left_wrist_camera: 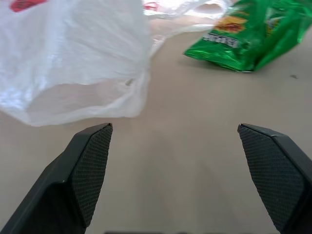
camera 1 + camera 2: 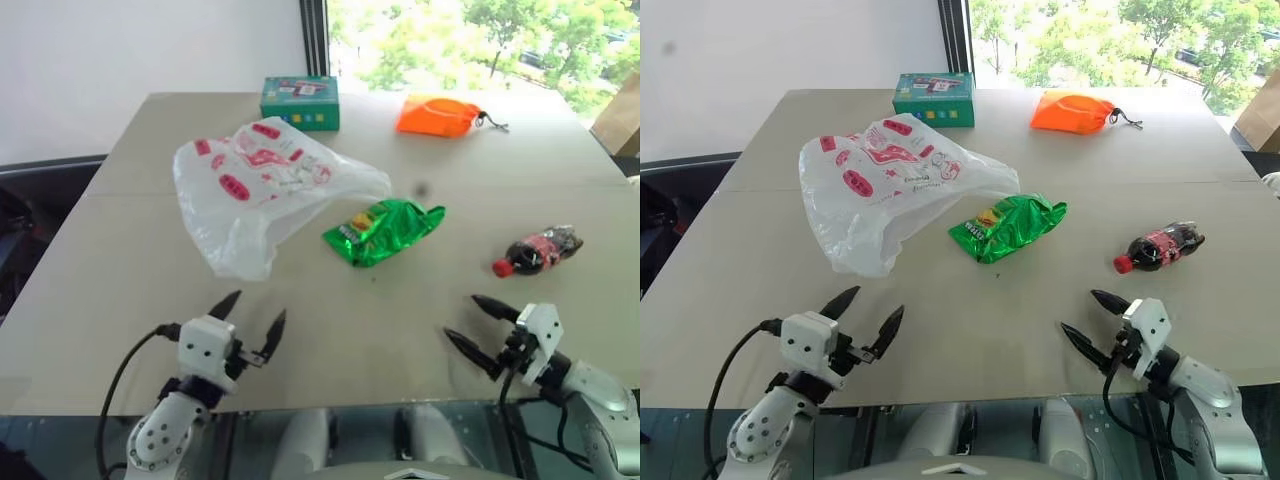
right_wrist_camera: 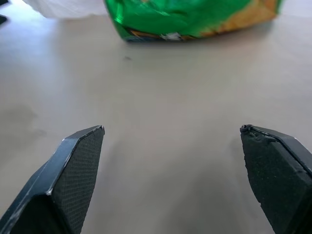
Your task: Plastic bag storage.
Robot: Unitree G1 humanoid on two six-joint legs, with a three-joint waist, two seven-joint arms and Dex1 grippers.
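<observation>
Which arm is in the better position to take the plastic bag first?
Probably left: the left gripper is open right before the plastic bag. The right gripper, also open, faces the green snack packet.

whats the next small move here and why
Probably ease the left gripper forward to the crinkly translucent white plastic bag. Its jaws stand open and empty, the bag's near edge lies just ahead of them on the beige table, and the right gripper faces the shiny green snack packet instead.

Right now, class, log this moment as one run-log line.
left gripper open, empty | right gripper open, empty | plastic bag untouched on table | snack packet beside bag
</observation>
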